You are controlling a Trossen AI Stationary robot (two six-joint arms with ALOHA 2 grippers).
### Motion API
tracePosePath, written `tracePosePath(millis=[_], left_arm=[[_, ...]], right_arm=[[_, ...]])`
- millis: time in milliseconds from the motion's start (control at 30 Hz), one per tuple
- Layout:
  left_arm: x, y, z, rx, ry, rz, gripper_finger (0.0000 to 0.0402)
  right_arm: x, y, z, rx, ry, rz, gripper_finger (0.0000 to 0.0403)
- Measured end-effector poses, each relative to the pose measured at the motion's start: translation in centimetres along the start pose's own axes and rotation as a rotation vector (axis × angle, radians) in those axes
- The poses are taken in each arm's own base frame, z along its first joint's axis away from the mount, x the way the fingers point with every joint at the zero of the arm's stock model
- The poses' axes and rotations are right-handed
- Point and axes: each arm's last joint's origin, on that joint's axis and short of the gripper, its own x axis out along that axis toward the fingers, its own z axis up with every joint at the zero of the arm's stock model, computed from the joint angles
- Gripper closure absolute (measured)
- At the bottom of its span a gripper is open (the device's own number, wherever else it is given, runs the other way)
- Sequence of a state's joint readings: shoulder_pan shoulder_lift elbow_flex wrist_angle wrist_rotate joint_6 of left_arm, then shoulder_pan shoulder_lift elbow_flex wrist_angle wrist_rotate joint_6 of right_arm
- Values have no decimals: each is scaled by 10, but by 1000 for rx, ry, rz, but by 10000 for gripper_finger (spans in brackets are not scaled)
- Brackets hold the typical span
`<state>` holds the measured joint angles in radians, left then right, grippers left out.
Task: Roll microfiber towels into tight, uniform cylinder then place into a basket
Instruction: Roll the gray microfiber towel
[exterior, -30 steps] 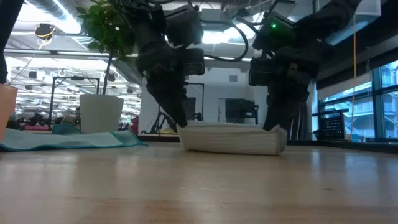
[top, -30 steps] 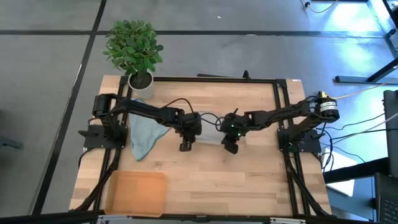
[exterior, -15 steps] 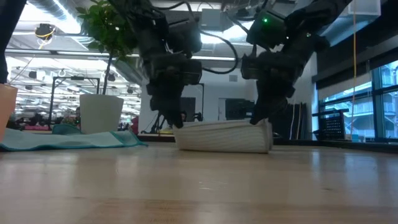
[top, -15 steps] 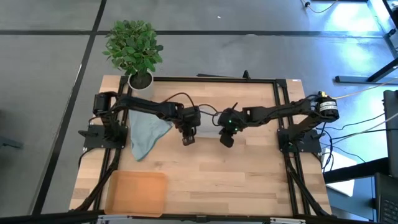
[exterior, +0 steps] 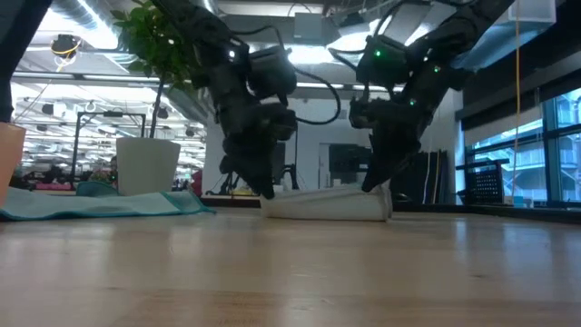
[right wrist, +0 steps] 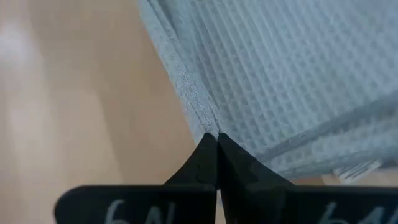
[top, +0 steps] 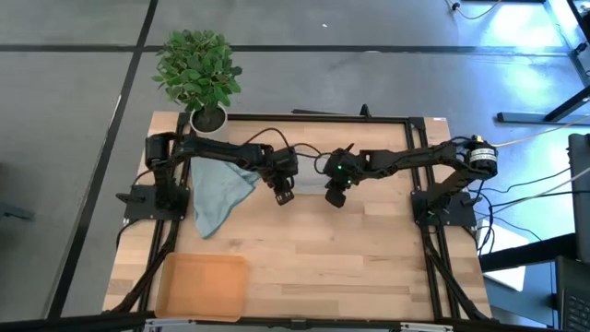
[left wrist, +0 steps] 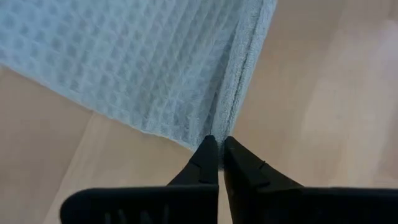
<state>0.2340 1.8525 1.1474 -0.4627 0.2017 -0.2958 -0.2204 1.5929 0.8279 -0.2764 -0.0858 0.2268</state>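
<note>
A pale grey-green microfiber towel (top: pixel 309 182) lies as a low flattened roll (exterior: pixel 327 204) at mid-table. My left gripper (top: pixel 283 196) stands shut at the roll's left end and my right gripper (top: pixel 335 198) shut at its right end, both on its near side. A light blue-teal towel (top: pixel 217 198) lies spread flat at the table's left. The orange-tan basket (top: pixel 203 286) sits at the near left corner, with nothing in it. My left gripper sets its shut fingertips (left wrist: pixel 208 149) against the seam beside the towel's hemmed edge (left wrist: pixel 233 106), slanting down from the near side. The towel rests on the table. My right gripper puts its shut fingertips (right wrist: pixel 208 149) on the hemmed edge (right wrist: pixel 198 115) at the other end, slanting down likewise.
A potted plant in a white pot (top: pixel 208 118) stands at the far left corner. A black frame (top: pixel 415 166) runs along the table's edges. Bare wood (top: pixel 350 267) stretches from the roll to the near edge.
Both grippers have gone toward the table's far edge and drawn closer together, staying shut. The pale towel roll has gone with them toward the far edge, and in the low view it looks smaller and lower. My left gripper has rolled about its own axis.
</note>
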Motion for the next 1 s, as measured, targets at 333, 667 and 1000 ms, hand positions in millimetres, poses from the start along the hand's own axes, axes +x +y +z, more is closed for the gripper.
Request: tracePosePath(millis=[333, 667, 1000], left_arm=[[7, -21, -11, 28, 86, -117, 401], [2, -66, -29, 161, 102, -159, 401], [-2, -58, -26, 148, 42, 13, 401]], right_arm=[[2, 15, -7, -30, 74, 175, 403], [0, 41, -14, -37, 129, 276, 403], [-2, 38, -6, -18, 65, 109, 403]])
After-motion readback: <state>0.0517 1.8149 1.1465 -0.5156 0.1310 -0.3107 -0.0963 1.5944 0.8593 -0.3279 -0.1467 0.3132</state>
